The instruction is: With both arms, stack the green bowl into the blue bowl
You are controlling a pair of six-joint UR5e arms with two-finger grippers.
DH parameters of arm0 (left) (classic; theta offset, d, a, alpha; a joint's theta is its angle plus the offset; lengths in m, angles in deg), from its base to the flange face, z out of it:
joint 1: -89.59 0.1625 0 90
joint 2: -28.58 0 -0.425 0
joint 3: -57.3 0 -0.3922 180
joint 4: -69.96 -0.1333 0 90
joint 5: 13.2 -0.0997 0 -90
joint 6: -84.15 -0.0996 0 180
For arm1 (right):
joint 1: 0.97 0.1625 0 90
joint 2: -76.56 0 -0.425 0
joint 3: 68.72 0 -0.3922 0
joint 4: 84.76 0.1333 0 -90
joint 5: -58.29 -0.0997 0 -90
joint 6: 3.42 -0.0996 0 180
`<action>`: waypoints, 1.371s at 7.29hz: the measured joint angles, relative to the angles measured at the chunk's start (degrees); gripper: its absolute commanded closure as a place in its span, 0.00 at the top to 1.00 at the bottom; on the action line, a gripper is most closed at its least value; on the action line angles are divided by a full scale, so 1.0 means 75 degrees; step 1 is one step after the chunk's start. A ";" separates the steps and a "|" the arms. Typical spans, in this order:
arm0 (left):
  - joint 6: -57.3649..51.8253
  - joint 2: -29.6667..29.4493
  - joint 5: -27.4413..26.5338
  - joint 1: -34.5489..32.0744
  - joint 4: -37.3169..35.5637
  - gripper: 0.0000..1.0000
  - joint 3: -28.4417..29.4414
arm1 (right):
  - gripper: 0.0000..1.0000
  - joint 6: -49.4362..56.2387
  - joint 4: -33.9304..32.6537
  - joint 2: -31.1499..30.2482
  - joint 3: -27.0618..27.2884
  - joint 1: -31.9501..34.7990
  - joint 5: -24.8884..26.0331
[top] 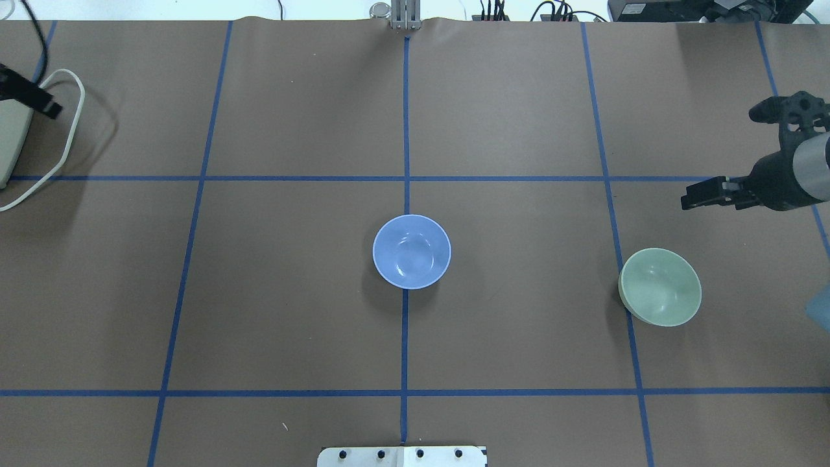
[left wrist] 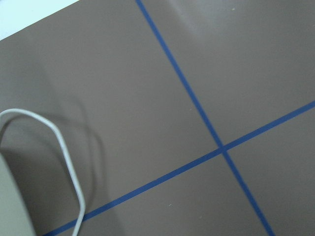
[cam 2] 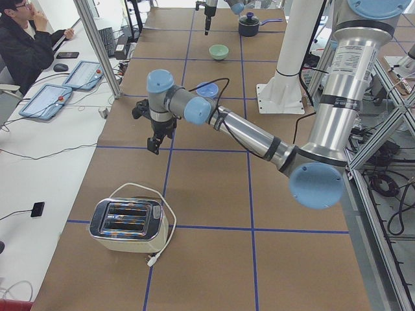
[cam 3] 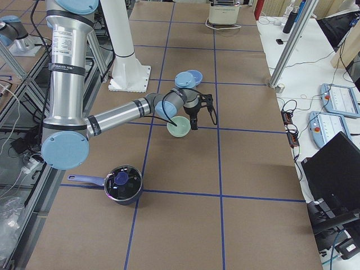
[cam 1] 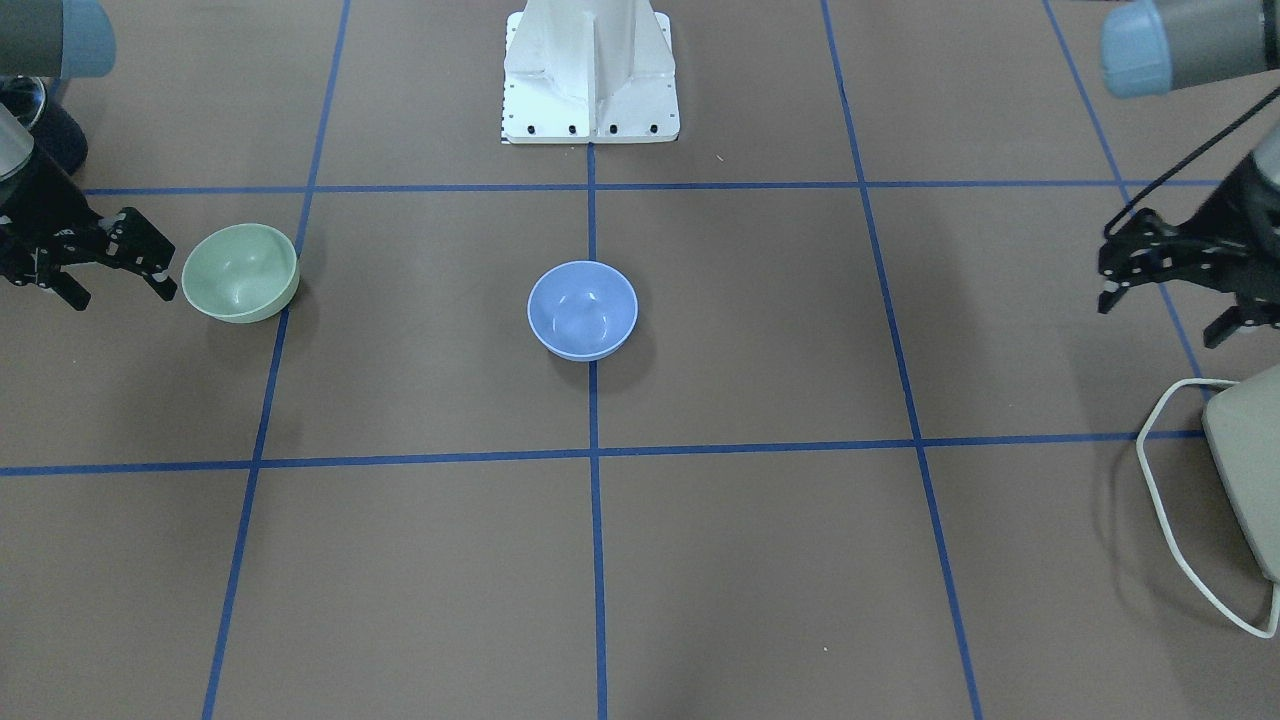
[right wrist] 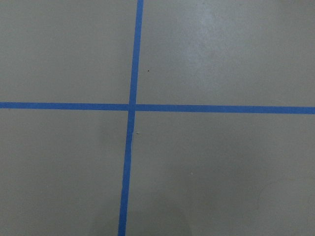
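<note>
Two bowls sit well apart, nothing stacked yet: the green bowl [cam 1: 240, 272] lies just beside the right gripper [cam 1: 122, 292], spread wide and empty, the blue bowl [cam 1: 582, 310] mid table [cam 1: 760, 330], the left gripper [cam 1: 1165, 318], likewise spread and empty, far off.

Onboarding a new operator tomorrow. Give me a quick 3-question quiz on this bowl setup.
1. True or false: the green bowl and the blue bowl stand apart, both empty.
2. Which bowl sits on the middle tape line? A) green B) blue
3. Fill in: the right gripper, open, is closest to the ____ bowl.
Key: 1 true; 2 B; 3 green.
</note>
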State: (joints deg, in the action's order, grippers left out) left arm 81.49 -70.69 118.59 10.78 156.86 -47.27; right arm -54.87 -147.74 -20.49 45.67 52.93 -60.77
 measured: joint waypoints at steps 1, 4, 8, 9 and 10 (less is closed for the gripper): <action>-0.0434 0.0370 0.0131 -0.0568 0.0008 0.99 0.0286 | 1.00 -0.0034 0.0282 -0.0239 0.0012 -0.0066 0.0040; -0.1178 0.1160 0.0601 -0.2036 0.0041 0.99 0.0900 | 1.00 0.0007 0.0479 -0.0459 -0.0067 -0.0324 0.0129; -0.1411 0.1451 0.0723 -0.2272 0.0052 0.99 0.0966 | 0.55 0.0033 0.0487 -0.0521 -0.0341 -0.1270 0.0768; -0.1414 0.1454 0.0725 -0.2275 0.0064 0.99 0.0966 | 0.53 0.0018 0.0487 -0.0564 -0.0367 -0.1407 0.0812; -0.1415 0.1457 0.0723 -0.2277 0.0070 0.99 0.0964 | 0.38 0.0006 0.0488 -0.0580 -0.0415 -0.1526 0.0830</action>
State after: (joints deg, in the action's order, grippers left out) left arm 70.88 -59.76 124.01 -6.29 157.39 -40.05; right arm -54.82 -144.08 -24.84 42.56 41.48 -54.54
